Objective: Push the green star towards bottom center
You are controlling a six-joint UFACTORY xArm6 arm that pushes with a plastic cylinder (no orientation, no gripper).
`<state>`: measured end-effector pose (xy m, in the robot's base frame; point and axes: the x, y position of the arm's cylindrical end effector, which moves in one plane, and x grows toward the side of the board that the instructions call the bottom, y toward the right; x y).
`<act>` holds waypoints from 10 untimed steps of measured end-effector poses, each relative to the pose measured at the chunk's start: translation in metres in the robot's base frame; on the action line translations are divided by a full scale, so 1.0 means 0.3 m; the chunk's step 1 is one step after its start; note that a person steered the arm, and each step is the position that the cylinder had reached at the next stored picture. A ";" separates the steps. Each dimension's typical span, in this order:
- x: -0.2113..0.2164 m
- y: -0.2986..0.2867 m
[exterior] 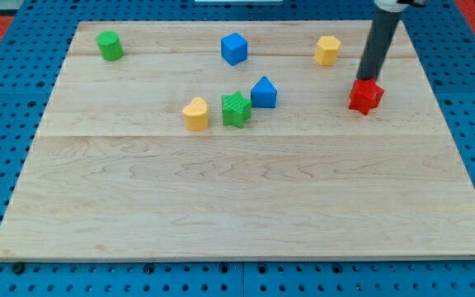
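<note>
The green star (236, 109) lies on the wooden board (246, 206) a little above the middle, between a yellow heart (195, 114) at its left and a blue triangular block (263, 92) at its upper right, close to both. My tip (365, 80) is far to the star's right, right at the top edge of a red star (365, 96). The dark rod rises from there to the view's top.
A green cylinder (110, 45) stands at the top left. A blue cube (233, 49) is at the top centre. A yellow hexagon-like block (327, 50) is at the top right, left of the rod. Blue pegboard surrounds the board.
</note>
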<state>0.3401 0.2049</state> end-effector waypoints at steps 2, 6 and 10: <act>0.154 -0.156; 0.033 -0.174; 0.033 -0.212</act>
<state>0.3501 0.1413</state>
